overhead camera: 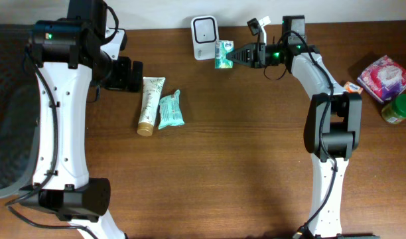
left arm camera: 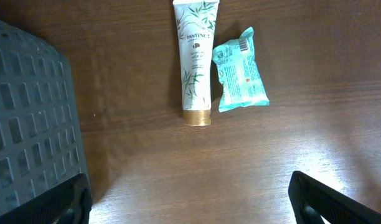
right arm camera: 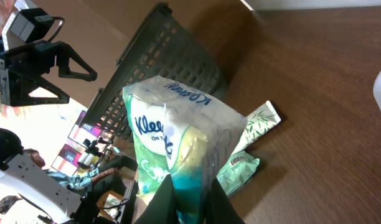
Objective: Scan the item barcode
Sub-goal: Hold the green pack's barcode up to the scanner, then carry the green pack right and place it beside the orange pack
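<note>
Status: my right gripper [overhead camera: 233,55] is pinched almost fully shut on the bottom edge of the tissue pack [overhead camera: 223,54]. The pack is off the counter [overhead camera: 243,146], just beside the scanner [overhead camera: 204,28] at its lower right.

My left gripper [overhead camera: 138,76] is spread wide with nothing in it. It hovers left of the scanner, next to the tube [overhead camera: 150,105] and the teal packet [overhead camera: 170,109]. Those two lie side by side on the counter, below and left of the scanner.

Done, as I read it: the pack is picked up and brought to the scanner.

Open points:
- I can't tell whether the barcode faces the scanner window. My wrist view shows only the branded face, no barcode.
- Nothing in view shows that the scan has registered.

Left to do: probably turn the pack until the code faces the scanner, then set it aside. The basket [overhead camera: 4,133], far left of the scanner, looks like the drop spot, but that's a guess.

The pink pack [overhead camera: 386,76] and jar [overhead camera: 399,108] sit well right of the scanner.
</note>
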